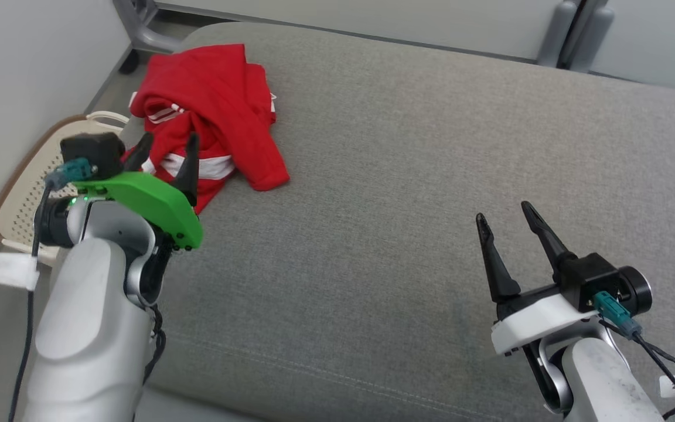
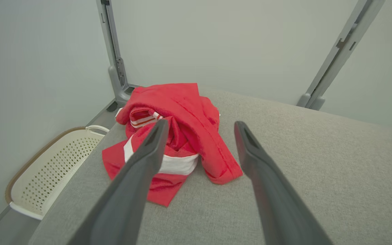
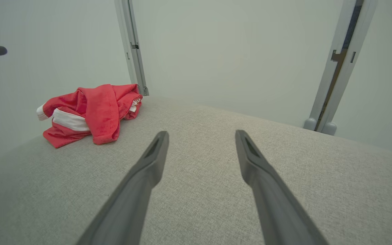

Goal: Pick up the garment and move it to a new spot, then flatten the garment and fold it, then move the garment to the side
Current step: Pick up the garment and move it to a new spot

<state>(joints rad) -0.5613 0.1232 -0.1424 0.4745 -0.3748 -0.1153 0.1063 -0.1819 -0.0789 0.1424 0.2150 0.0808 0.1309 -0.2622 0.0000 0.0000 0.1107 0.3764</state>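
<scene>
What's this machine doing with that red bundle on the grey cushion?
A two-armed robot is setting up to grab the crumpled red garment, which lies in a heap near the far left corner of the grey cushion. Its left gripper is open and aimed at the heap's near edge, with nothing gripped yet. Its right gripper is open too, over bare cushion well away from the garment. A cream basket sits on the floor beside the cushion.
</scene>
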